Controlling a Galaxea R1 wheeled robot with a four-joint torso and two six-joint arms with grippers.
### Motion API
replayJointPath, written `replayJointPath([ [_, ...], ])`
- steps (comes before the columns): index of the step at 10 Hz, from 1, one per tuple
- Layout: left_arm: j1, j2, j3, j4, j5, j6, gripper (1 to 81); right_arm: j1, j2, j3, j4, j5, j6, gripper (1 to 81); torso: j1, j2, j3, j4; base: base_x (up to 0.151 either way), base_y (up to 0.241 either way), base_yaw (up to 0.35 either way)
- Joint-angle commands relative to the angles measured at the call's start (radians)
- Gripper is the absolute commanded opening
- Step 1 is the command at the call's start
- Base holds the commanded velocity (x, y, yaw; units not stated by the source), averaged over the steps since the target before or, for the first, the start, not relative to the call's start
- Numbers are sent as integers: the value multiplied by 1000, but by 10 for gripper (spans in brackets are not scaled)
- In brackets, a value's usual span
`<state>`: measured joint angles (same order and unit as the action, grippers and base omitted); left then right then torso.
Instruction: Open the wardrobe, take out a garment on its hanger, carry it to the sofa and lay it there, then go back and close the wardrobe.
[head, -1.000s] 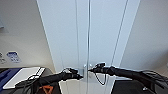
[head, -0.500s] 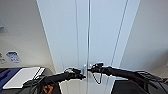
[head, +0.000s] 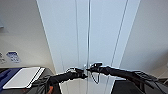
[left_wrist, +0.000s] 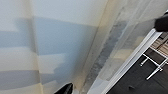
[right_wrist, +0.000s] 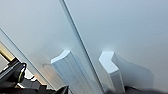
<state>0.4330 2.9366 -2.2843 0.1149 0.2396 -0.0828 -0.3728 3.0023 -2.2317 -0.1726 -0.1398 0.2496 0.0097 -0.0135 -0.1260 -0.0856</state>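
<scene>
White, smooth panels of the wardrobe (head: 87, 37) are being faced squarely, its doors seen shut, with the left gripper (head: 83, 74) and right gripper (head: 90, 69) being held at the central seam. Rigid, probably light-swinging doors are best taken by the two small handles (right_wrist: 72, 72); the fingers of both grippers are wide open.

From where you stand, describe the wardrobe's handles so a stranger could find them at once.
Straight ahead stands the wardrobe, a tall white cabinet with both doors shut. Follow the centre seam down to where the two dark arms meet: the handles are two small white vertical blocks, one on each side of the seam. They alone stick out from the flat doors.
</scene>
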Motion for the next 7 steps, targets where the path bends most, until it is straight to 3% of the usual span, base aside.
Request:
replayJointPath([
  [1,-174,104,-116,12,-26,11,811,185,2,31,8,8,2,811,0,0,0,0,0,0,0],
  [4,-205,178,-202,35,-43,11,811,183,0,32,10,14,2,811,0,0,0,0,0,0,0],
  [7,-207,225,-189,25,-71,5,811,163,-15,86,18,34,8,811,0,0,0,0,0,0,0],
])
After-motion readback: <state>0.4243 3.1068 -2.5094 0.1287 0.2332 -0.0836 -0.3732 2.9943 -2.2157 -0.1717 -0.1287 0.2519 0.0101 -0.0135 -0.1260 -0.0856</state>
